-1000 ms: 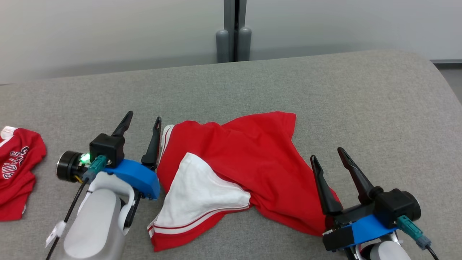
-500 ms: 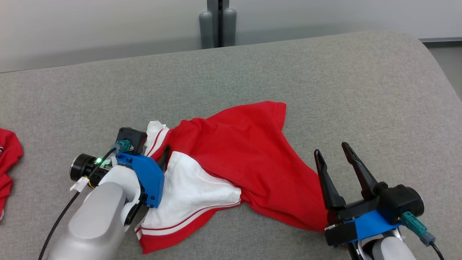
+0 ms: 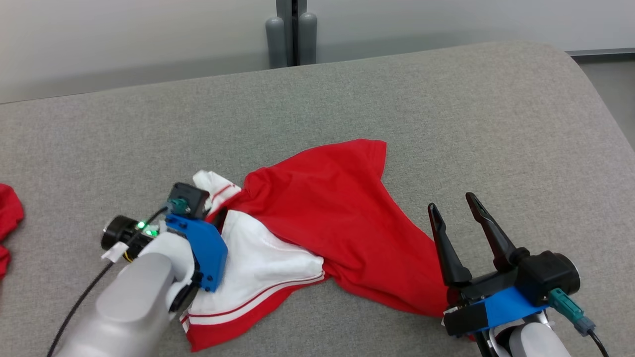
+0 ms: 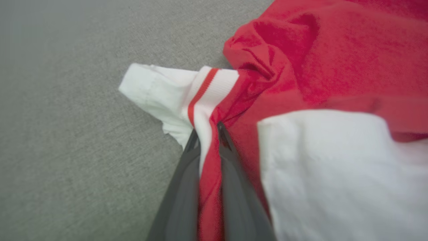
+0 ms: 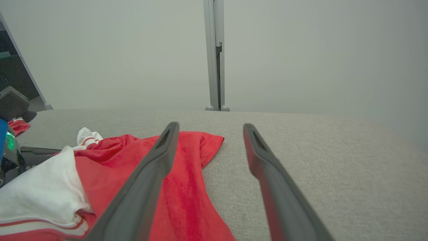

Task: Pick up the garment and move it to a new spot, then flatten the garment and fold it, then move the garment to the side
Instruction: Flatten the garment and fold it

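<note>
Where the garment (image 3: 327, 218) lies on the grey upholstered surface (image 3: 446, 114), it occupies the middle of the head view, crumpled and partly turned over. Its long axis runs diagonally, from the white striped cuff (image 4: 160, 90) at the far left to the red edge at the near right. One red corner (image 3: 372, 148) points toward the far edge of the surface. A white panel (image 3: 263, 263) with red stripes lies folded over the near-left part.

The left gripper (image 4: 208, 134) is closed narrow just below the cuff, with red and white cloth pinched between its fingers. The right gripper (image 3: 450, 201) stands wide and holds nothing, positioned at the near-right red edge; contact cannot be determined. A second red garment (image 3: 7, 218) lies at the far left, well apart.
</note>
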{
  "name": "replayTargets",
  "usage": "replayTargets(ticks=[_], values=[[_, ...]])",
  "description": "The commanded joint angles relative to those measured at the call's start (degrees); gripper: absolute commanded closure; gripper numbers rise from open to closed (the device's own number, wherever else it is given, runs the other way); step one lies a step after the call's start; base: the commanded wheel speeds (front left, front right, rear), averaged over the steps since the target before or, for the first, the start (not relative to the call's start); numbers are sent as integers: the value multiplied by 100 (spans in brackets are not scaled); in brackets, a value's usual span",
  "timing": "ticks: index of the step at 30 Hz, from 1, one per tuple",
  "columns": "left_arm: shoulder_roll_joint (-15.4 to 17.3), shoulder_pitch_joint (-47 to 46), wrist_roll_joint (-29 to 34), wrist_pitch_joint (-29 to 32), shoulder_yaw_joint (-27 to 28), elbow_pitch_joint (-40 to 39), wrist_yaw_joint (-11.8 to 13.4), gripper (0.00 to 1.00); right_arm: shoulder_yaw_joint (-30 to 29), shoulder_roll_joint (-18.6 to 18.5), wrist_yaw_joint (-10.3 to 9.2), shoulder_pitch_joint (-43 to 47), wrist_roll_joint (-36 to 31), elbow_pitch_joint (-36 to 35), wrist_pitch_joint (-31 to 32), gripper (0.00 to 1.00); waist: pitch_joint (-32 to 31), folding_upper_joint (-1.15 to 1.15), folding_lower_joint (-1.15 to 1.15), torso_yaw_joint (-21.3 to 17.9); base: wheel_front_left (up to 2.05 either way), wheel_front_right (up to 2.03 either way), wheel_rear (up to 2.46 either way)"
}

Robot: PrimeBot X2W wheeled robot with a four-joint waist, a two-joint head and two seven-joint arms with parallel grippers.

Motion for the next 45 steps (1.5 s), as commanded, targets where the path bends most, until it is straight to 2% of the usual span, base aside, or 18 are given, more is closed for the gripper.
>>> replayTargets(ticks=[1,9,15,16,17,18,22,26,28,35,45], values=[[116,-289,10,-213,48,66,1,100,-32,-6,1,-69,-27,-45,-23,0,5,-1,0,-6,0,0,0],[352,-1379,126,-1217,323,470,94,100,-27,-8,1,-145,-43,-61,-23,0,99,-1,0,-162,0,0,0],[300,-1696,114,-1642,446,852,190,100,-11,-8,1,-143,21,-82,-22,0,198,-1,0,-281,0,0,0],[285,-1705,96,-1683,455,921,189,97,-8,-7,1,-148,27,-86,-22,0,224,-1,0,-284,0,0,0],[282,-1713,90,-1710,454,987,175,18,-2,-8,1,-159,44,-83,-22,0,243,-1,0,-284,0,0,0],[258,-1712,75,-1755,472,1030,170,0,0,-7,1,-165,59,-81,-22,0,257,-1,0,-277,0,0,0],[191,-1577,50,-1864,639,1000,297,0,-39,-8,1,-126,79,-68,-23,0,226,-1,0,-188,0,0,0],[208,-1172,188,-1871,1021,221,510,0,-105,-8,1,-36,55,-51,-22,0,128,-1,0,-28,0,0,0],[201,-898,263,-1873,1211,-194,541,0,-138,-8,1,7,53,-57,-22,0,65,-1,0,57,0,0,0],[55,43,416,-1875,1424,-774,393,0,-134,-9,1,102,67,-11,-22,0,-105,-1,0,267,0,0,0],[-105,683,173,-1756,1204,-389,118,0,-150,-8,1,232,34,-67,-22,0,-158,-1,0,322,0,0,0]])
